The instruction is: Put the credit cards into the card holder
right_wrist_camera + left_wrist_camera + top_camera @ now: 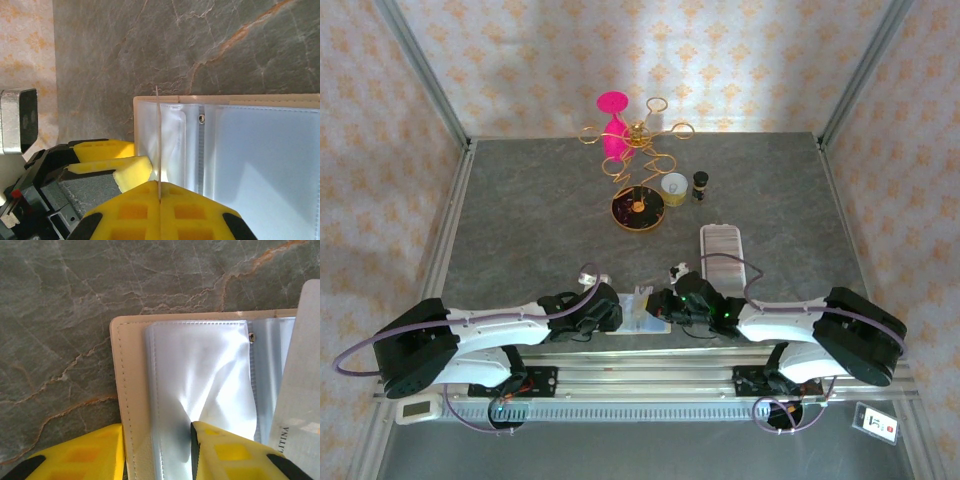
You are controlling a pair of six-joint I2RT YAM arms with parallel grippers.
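The card holder [640,312] lies open on the marble table near the front edge, its beige cover [131,390] and clear plastic sleeves [260,165] facing up. My left gripper [156,427] straddles its left edge, one finger against the beige cover and the other creasing a sleeve. My right gripper [160,184] is shut on a credit card [159,130], seen edge-on and standing over the leftmost sleeve. In the left wrist view that credit card [300,375] shows as a pale tilted face at the right. The two grippers [615,310] [665,300] face each other across the holder.
A long white ridged tray [723,250] lies behind the right gripper. Further back stand a gold wire stand [638,140] on a dark round base [638,210], a small tin can and a dark bottle [700,186]. Metal rails edge the table.
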